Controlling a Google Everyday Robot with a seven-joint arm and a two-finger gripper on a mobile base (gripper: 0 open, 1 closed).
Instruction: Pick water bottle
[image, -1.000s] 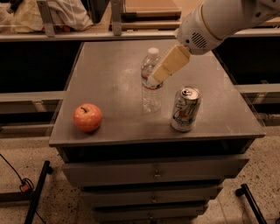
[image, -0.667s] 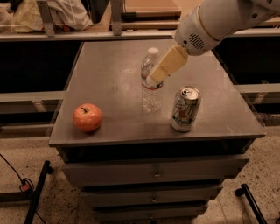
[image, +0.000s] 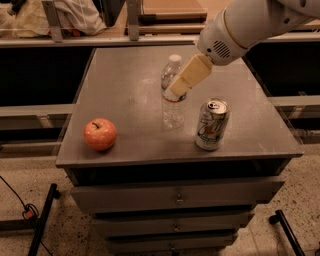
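The water bottle (image: 173, 111) is clear ribbed plastic with a white cap and a red, white and blue label band. It stands upright in the middle of the grey cabinet top (image: 125, 80). My gripper (image: 177, 89) reaches down from the upper right on the white arm (image: 250, 25). Its beige end lies across the bottle's upper body, just below the cap. I cannot see whether it grips the bottle.
A silver-green soda can (image: 212, 124) stands just right of the bottle, near the front edge. A red apple (image: 100, 134) sits at the front left. Drawers are below the top. A counter with bags runs along the back, and black stand legs are on the floor.
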